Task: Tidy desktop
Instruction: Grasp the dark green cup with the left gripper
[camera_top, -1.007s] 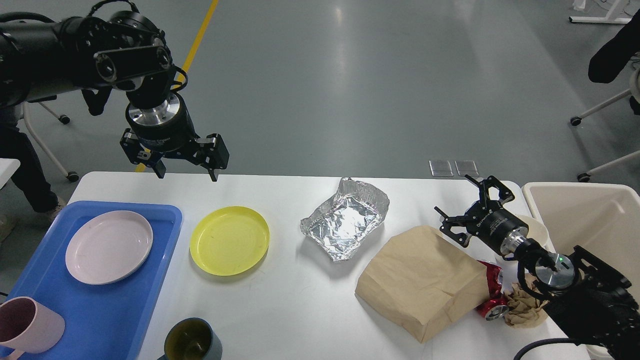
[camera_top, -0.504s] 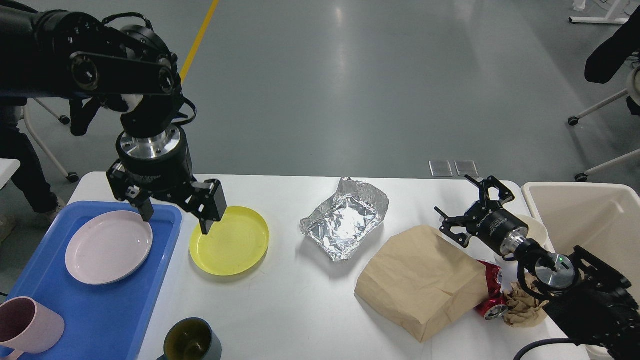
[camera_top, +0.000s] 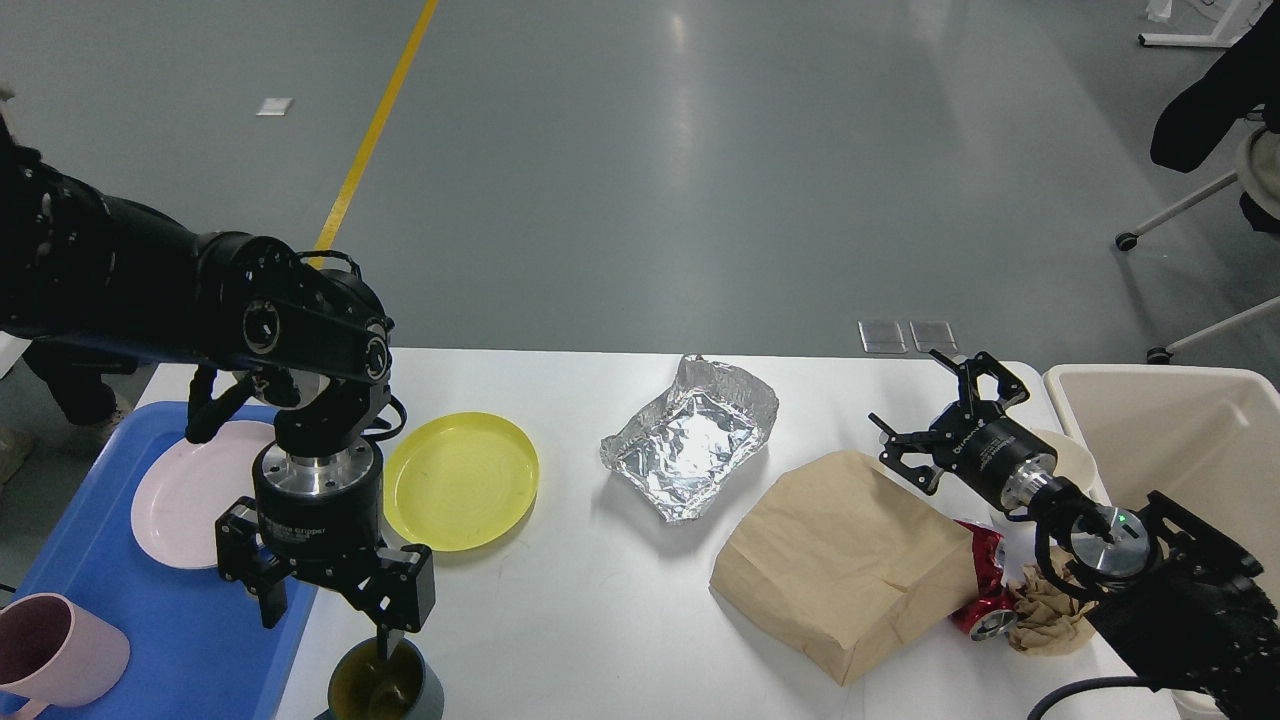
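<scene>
A: Left gripper has its jaws spread wide, one finger still well above the dark green cup at the table's near edge. Looks like the pick-up step for that cup; next it probably needs to lower, close on the wall and carry it to the blue tray.

B: And the right gripper?

A: Jaws apart, holding nothing, over the brown paper bag. Cup's bottom is cut off by the frame, and the arm hides part of the pink plate.
</scene>
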